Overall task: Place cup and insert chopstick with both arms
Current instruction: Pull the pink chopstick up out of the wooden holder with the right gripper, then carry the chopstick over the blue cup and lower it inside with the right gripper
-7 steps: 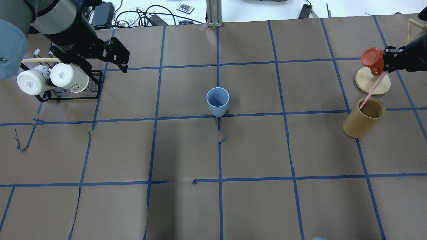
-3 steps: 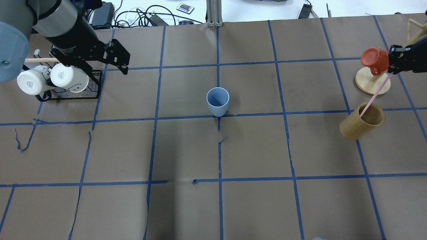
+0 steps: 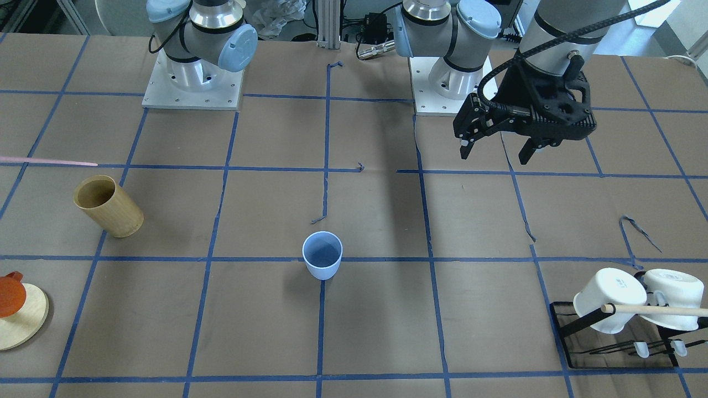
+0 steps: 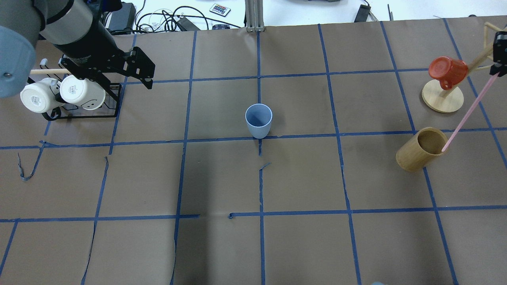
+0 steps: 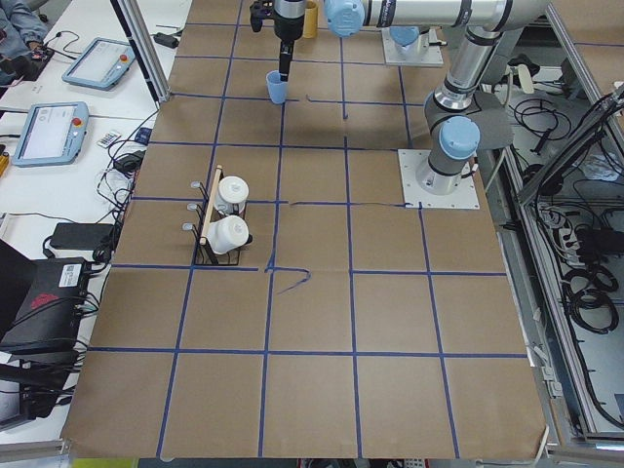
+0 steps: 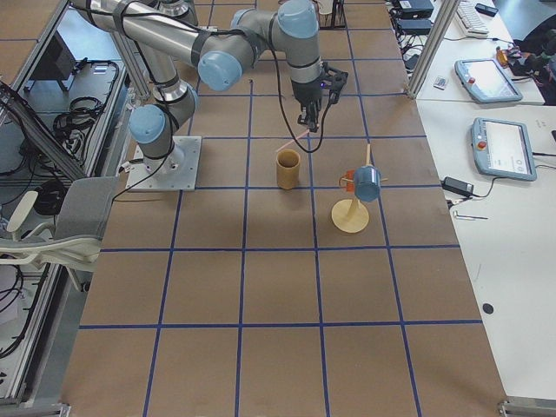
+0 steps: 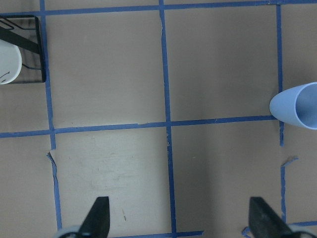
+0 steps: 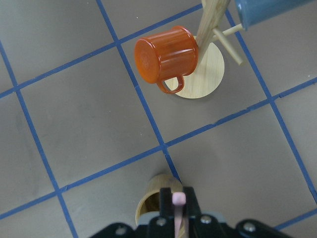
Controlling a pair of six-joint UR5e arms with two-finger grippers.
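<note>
The light-blue cup point(image 4: 258, 120) stands upright at the table's middle, also in the front view point(image 3: 322, 255) and at the left wrist view's right edge point(image 7: 297, 106). My right gripper point(image 4: 494, 71), at the overhead view's right edge, is shut on the top of a pale pink chopstick point(image 4: 467, 114). The stick slants down to the rim of the tan bamboo cylinder point(image 4: 420, 154). The right wrist view shows the stick's end point(image 8: 178, 201) between the fingers. My left gripper point(image 4: 147, 79) is open and empty, high above the table, left of the cup.
The bamboo cylinder point(image 3: 108, 207) stands upright. A wooden mug tree point(image 4: 441, 99) with an orange mug point(image 4: 447, 71) stands behind it. A black rack point(image 4: 79, 114) holding two white mugs point(image 4: 81, 92) sits at the far left under my left arm.
My right gripper has moved right, towards the view's edge, drawing the chopstick up to the bamboo cylinder's rim. The cylinder has shifted left and nearer. The left gripper has barely moved.
</note>
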